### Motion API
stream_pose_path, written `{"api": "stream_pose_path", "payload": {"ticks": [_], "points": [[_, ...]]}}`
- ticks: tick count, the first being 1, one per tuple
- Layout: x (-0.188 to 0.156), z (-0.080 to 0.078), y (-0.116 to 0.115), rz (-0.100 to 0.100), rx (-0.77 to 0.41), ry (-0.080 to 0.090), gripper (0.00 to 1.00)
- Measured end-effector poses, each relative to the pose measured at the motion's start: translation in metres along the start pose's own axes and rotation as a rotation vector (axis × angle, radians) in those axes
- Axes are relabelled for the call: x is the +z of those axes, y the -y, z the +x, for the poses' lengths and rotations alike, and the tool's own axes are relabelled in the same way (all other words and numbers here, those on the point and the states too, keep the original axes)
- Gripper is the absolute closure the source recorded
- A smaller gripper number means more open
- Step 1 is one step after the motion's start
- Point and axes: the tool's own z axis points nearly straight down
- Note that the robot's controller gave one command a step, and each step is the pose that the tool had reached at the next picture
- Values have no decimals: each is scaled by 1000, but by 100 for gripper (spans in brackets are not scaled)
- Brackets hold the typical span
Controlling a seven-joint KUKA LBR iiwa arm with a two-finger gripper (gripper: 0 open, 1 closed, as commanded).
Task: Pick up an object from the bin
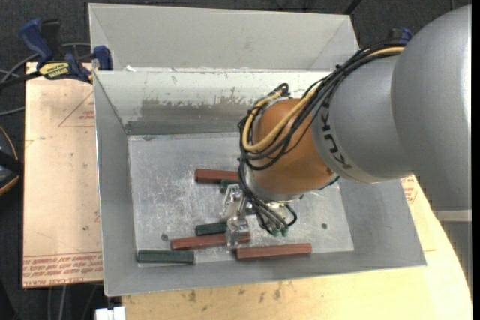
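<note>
**Gripper low over two side-by-side sticks near the bin's front**

The gripper (238, 234) is down among the sticks on the floor of the grey metal bin (157, 183). Directly at its tip lie the ends of two of them. One is the short dark green stick (211, 228), which runs out from the gripper toward the view's left. The other is the middle red-brown stick (196, 242), which lies just below the green one and almost parallel to it, and also reaches away from the gripper to the left. Both ends disappear under the gripper's metal parts. Whether it is open or closed, or has hold of either stick, cannot be told from this angle.

Just below and to the right of the gripper lies the long red-brown stick (274, 251), close to it and nearly level across the view. Above the gripper and slightly left, clearly apart from it, is the upper red-brown stick (216, 176). Well to the left of the gripper and a little lower, the far dark green stick (165, 257) lies right by the left end of the middle red-brown one.

Above the gripper sits the arm's orange cover (289, 150) with yellow and black cables (259, 130) looped round it. Behind that, to the right of the gripper, is the thick grey arm (405, 116).
</note>
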Motion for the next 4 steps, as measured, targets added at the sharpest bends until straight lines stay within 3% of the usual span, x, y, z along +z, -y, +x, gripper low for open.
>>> {"api": "stream_pose_path", "payload": {"ticks": [1,2,3,4], "points": [[-28,-11,-3,3,-23,-10,100],[-57,-6,-4,3,-24,-11,100],[-105,-19,-2,4,-53,-15,100],[-145,-9,-14,3,-49,-9,100]]}}
